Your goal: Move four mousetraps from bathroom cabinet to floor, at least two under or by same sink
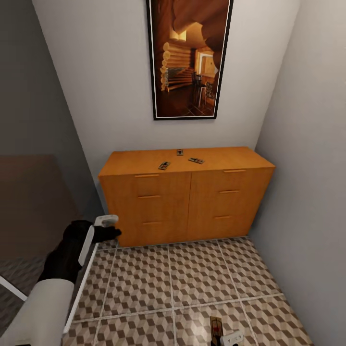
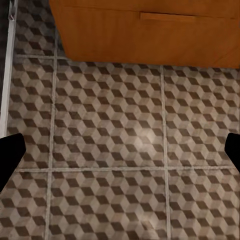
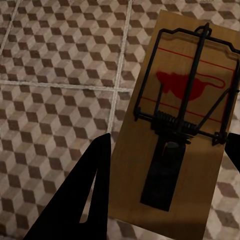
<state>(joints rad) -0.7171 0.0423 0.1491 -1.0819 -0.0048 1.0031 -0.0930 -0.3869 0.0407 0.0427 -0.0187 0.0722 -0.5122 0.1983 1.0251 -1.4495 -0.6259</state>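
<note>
- Head view: three mousetraps [image 1: 164, 166] lie scattered mid-top on the cabinet [image 1: 187, 197], angled differently; bare bathroom floor [image 1: 182, 278] fronts it.
- Left wrist view: left gripper [image 2: 120, 155] spread wide above tiles near the cabinet's base.
- Right wrist view: right gripper [image 3: 165, 190] holds a held mousetrap [image 3: 175, 130] lengthwise between its jaws.

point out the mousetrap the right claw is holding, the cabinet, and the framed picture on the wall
mousetrap [image 3: 175, 130], right wrist view, wooden board beside the spring.
cabinet [image 1: 158, 211], head view, left front half.
framed picture [image 1: 188, 57], head view, middle of the print.
</note>
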